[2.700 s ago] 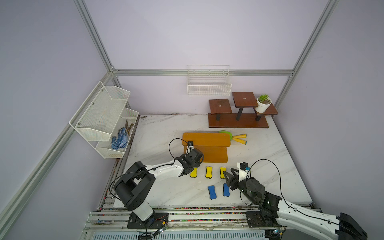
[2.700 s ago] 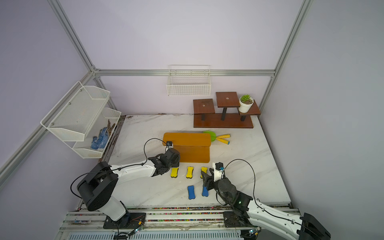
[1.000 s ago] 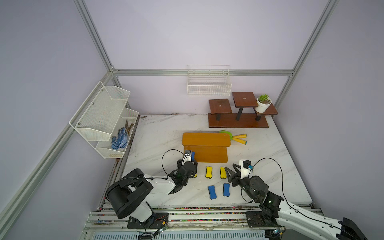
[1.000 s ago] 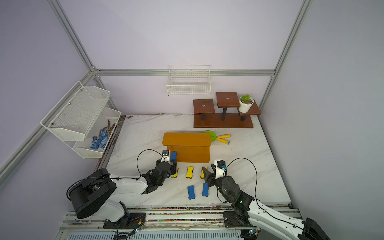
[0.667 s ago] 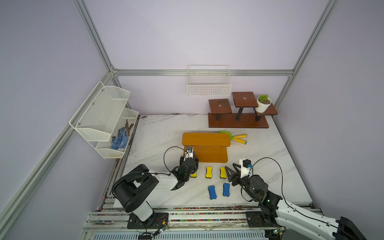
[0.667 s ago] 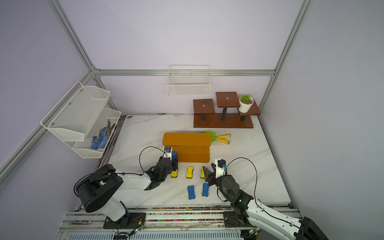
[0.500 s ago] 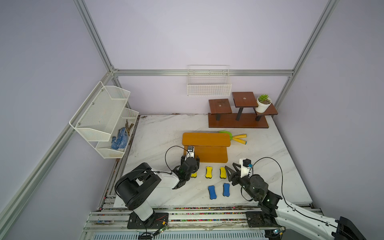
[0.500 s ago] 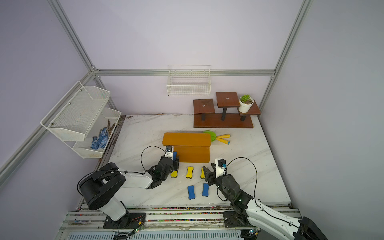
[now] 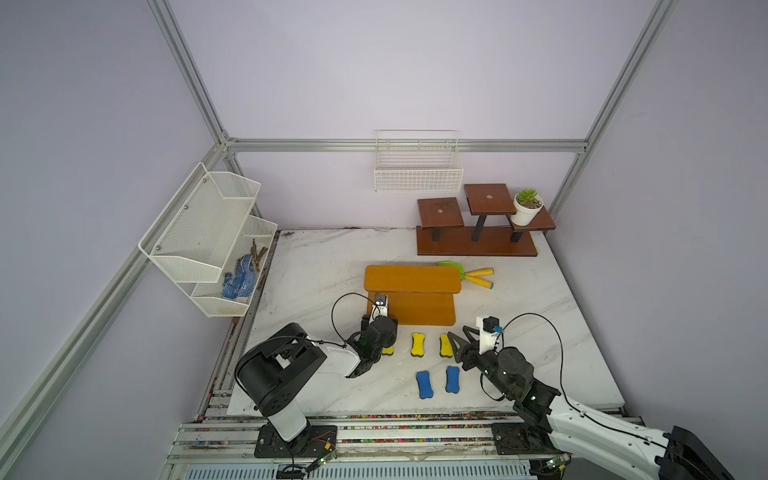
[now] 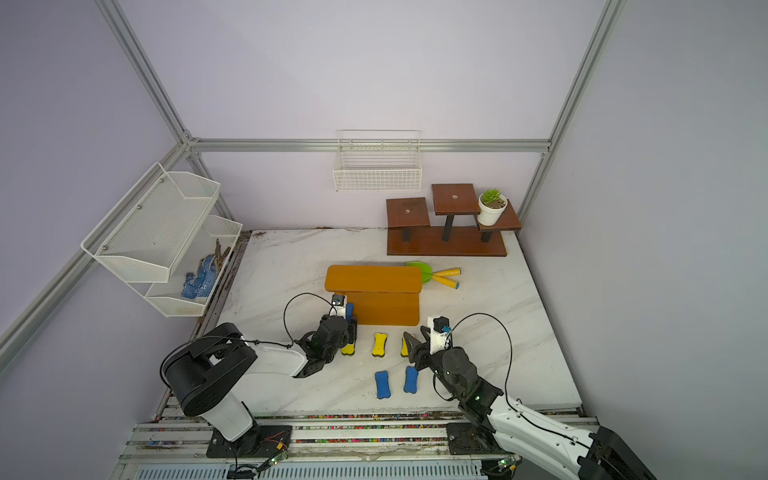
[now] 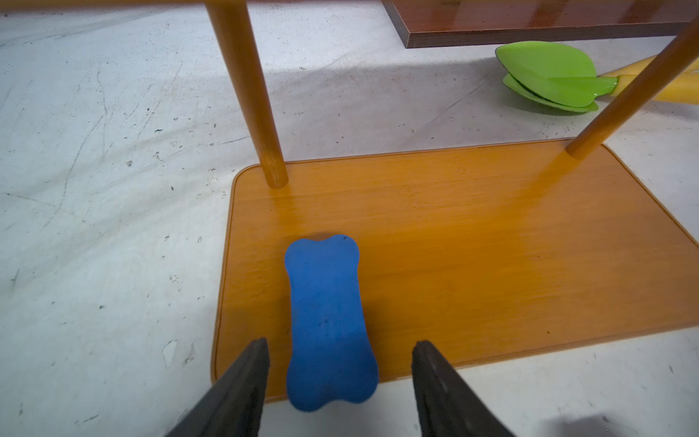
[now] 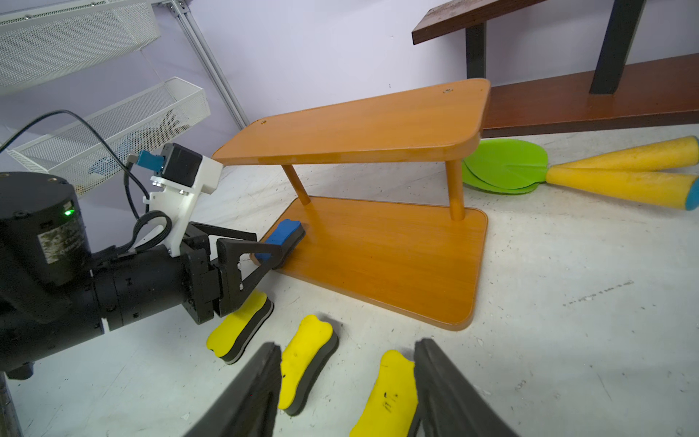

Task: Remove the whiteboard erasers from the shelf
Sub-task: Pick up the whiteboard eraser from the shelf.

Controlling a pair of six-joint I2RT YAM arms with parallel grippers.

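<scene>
A white mesh wall rack [image 9: 208, 232] hangs at the far left, with a blue item [image 9: 239, 277] in its lower basket. Beside it, the left pincer [image 11: 338, 350] reaches low over the marble bench [image 9: 316, 266] toward the near left corner of the shelf [image 9: 411, 279]. Its jaws stand partly apart, one on each side of the near end of a blue eraser [image 11: 329, 321], with a visible gap on both sides in the left wrist view; nothing is gripped. This eraser lies flat on the lower step [image 11: 454, 242] of the shelf, its near end overhanging the step's front edge. In a top view it shows as a blue sliver [image 10: 349, 311] at the step's left edge.

In front of the shelf, three yellow erasers [image 10: 379, 344] lie in a row on the bench; the leftmost [image 12: 240, 325] sits partly under the left pincer. Nearer the front edge, two blue erasers [image 9: 424, 384] lie side by side.

The right pincer [image 12: 344, 363] hovers by the rightmost yellow eraser [image 12: 391, 393], jaws partly apart and holding nothing.

Behind the shelf's right end lies a green tool with yellow handles [image 9: 469, 275]. At the back right, a dark brown stand [image 9: 478, 245] carries a small potted plant [image 9: 527, 206].
</scene>
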